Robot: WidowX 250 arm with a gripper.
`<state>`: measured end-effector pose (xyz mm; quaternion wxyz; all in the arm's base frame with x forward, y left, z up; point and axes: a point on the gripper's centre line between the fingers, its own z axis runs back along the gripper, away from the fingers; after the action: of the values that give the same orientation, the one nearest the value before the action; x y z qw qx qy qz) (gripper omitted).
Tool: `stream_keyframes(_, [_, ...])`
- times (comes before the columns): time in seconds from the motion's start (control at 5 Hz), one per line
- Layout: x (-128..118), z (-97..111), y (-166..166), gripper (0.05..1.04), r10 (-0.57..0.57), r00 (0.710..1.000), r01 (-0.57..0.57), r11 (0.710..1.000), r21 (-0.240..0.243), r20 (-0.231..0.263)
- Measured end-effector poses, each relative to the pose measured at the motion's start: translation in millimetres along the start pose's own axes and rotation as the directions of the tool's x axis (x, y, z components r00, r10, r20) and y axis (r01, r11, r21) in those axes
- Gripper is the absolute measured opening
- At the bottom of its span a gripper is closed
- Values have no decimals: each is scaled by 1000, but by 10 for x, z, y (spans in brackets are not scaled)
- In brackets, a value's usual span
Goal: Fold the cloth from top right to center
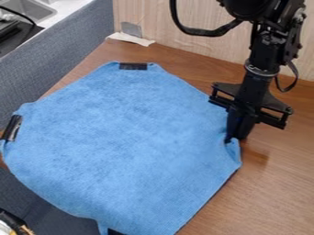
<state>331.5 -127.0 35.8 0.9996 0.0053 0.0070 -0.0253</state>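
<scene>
The black gripper (pixel 235 139) points down at the right edge of the blue cloth (pixel 126 144). Its fingers are close together, shut on a bit of that edge, and the fabric puckers around the tips. Most of the cloth lies spread out with a few soft wrinkles. Black tape strips show at its top edge and its left edge. The pinched fabric is partly hidden behind the fingers.
The brown wooden table (pixel 279 183) extends to the right of the cloth, with a pale wood panel (pixel 184 23) behind it. A grey padded edge (pixel 67 57) runs along the left, beside a metal sink (pixel 30 11).
</scene>
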Motion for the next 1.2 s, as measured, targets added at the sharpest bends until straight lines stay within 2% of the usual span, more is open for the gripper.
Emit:
stream_keyframes(0.2, [15, 59, -117, 68, -39, 999, 39, 999, -33, 0])
stream_keyframes(0.4, [66, 308, -143, 68, -49, 998, 51, 995, -86, 33])
stream_keyframes(0.6, [137, 568, 48, 68, 4, 998, 4, 993, -114, 69])
stream_keyframes(0.8, [161, 732, 345, 68, 69, 991, -53, 989, -135, 113])
stream_keyframes(1.0, [73, 682, 707, 68, 147, 984, -132, 981, -141, 97])
stream_keyframes(1.2, [-102, 568, 958, 68, 197, 979, -192, 978, -86, 57])
